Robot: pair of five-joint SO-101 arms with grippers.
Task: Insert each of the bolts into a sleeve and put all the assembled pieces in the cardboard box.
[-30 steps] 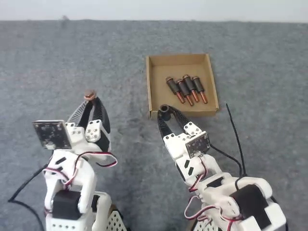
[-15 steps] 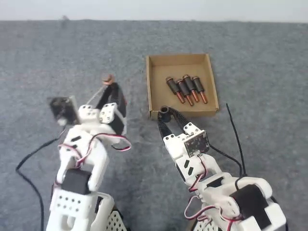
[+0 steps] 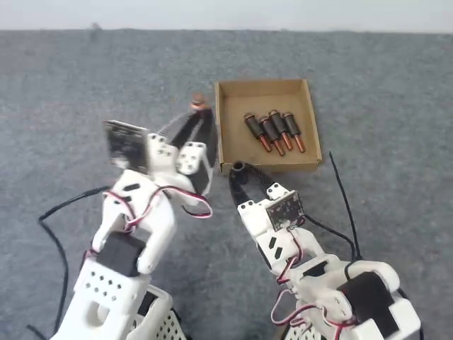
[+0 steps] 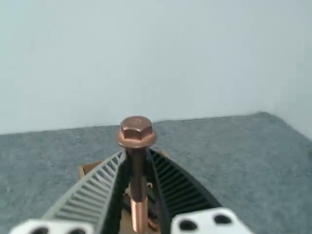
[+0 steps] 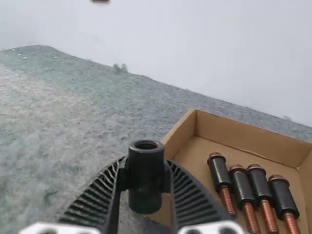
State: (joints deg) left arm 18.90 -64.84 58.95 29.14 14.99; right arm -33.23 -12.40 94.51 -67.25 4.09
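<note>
Left wrist view: left gripper pinched narrow on a copper bolt, hex head up, shank clamped. Right wrist view: right gripper closed around a black sleeve, bore facing up. High view: bolt beside the cardboard box left wall, sleeve at its near wall. Four assembled pieces lie inside.

- Looks like a robotics lab: grey felt-covered desk set against a bare white wall.
- Loose black cable trails across it; exposed circuit board and servo wiring on show.
</note>
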